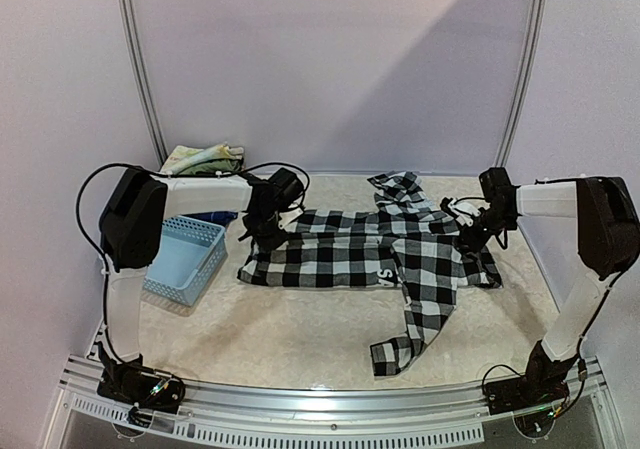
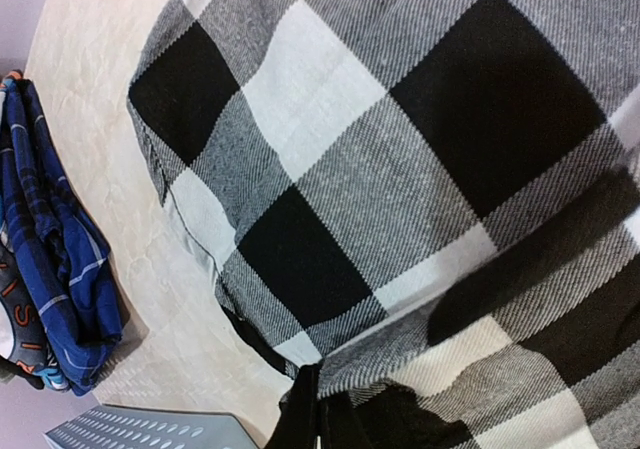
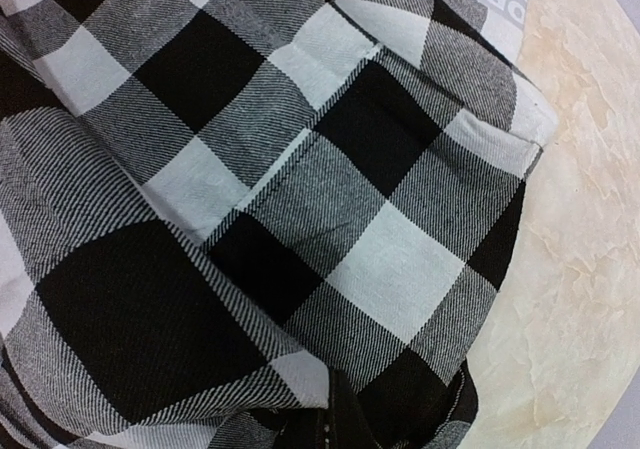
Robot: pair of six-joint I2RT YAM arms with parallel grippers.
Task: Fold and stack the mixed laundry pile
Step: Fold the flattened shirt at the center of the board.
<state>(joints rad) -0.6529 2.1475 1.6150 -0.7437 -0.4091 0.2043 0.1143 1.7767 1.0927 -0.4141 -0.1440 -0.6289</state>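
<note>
**White Shells, Black Joints**

My left arm (image 1: 200,194) and right arm (image 1: 548,199) are smooth white tubes set between bulky black joint housings (image 1: 132,219) with rounded corners. My left gripper (image 1: 262,234) and right gripper (image 1: 478,237) are matte black. Thin black cables (image 1: 82,194) arc off my left housing and curl beside both wrists. My bases (image 1: 140,387) are squat black blocks, with small coloured wires showing at their feet.
</note>
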